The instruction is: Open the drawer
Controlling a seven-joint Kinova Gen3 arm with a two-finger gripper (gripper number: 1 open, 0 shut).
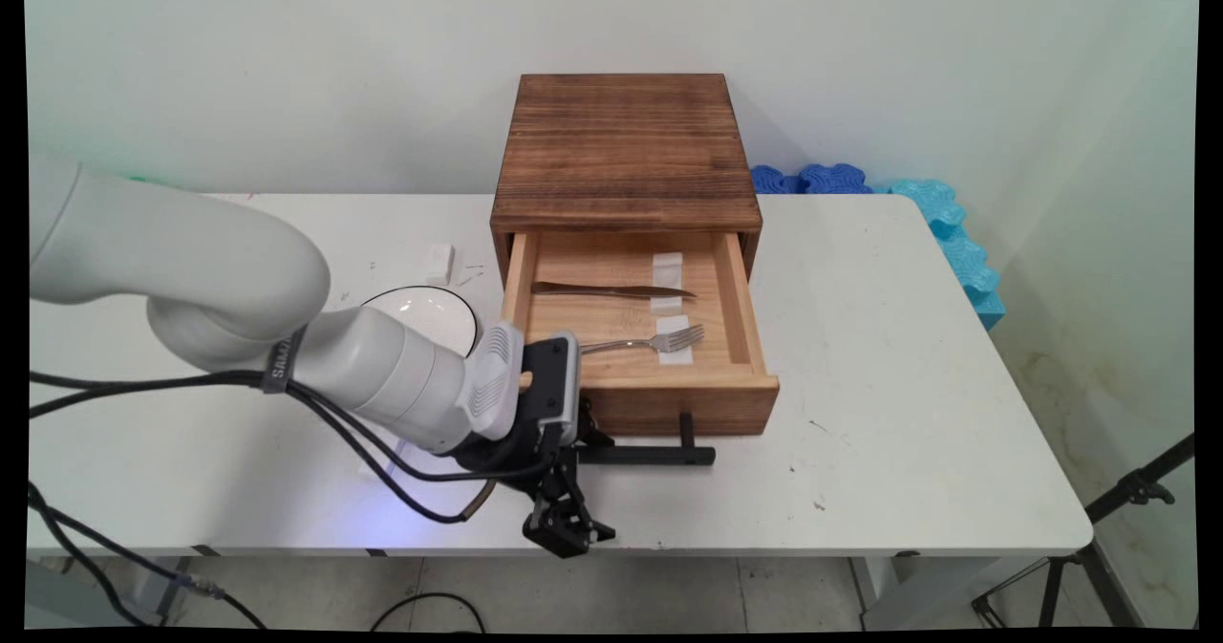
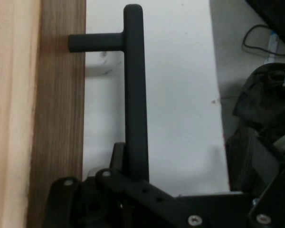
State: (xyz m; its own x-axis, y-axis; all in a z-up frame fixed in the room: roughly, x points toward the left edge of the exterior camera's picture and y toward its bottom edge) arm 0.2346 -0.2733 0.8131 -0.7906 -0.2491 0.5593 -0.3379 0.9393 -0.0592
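A dark wooden box (image 1: 623, 151) stands at the middle back of the table with its light wooden drawer (image 1: 736, 310) pulled out. Inside the drawer lie a knife (image 1: 611, 289) and a fork (image 1: 650, 341). The drawer's black bar handle (image 1: 659, 455) (image 2: 135, 95) juts from the drawer front (image 2: 59, 118). My gripper (image 1: 571, 528) (image 2: 161, 206) is open at the handle's left end, pointing down at the table's front edge. In the hand view the bar runs down behind the gripper's linkage; nothing is held.
A white bowl with a dark rim (image 1: 432, 310) sits left of the drawer, partly hidden by the arm. A small white block (image 1: 439, 263) lies behind it. Blue foam pieces (image 1: 955, 242) line the back right edge. A tripod (image 1: 1132, 492) stands off the table's right.
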